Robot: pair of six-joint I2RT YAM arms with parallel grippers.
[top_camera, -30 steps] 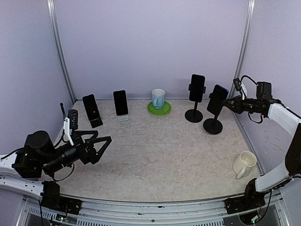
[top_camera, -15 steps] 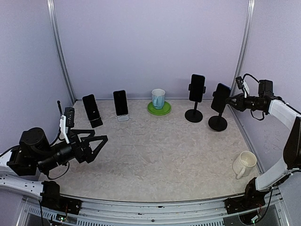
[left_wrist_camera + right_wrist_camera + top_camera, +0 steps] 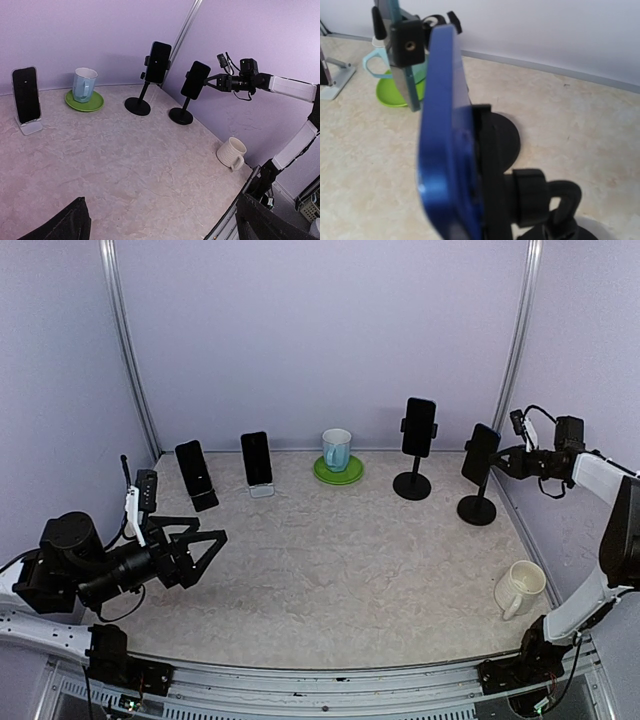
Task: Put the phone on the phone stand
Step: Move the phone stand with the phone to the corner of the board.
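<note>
Fingers of the right gripper [image 3: 508, 461] sit at the right edge of the blue phone [image 3: 445, 140], already in the phone stand [image 3: 477, 502] near the far right corner of the table [image 3: 340, 560], pinching or not I cannot tell, so back off softly without tipping it, while the left gripper [image 3: 208, 558] has its fingers wide apart.

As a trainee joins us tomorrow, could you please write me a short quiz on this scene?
1. True or false: the left claw is open.
2. The light blue ceramic mug stands on: A) a round green saucer; B) a white stand; C) the bare table.
3. Which claw grips the blue-cased phone on the black round-based stand?
Key: 1 true; 2 A; 3 the right claw.
</note>
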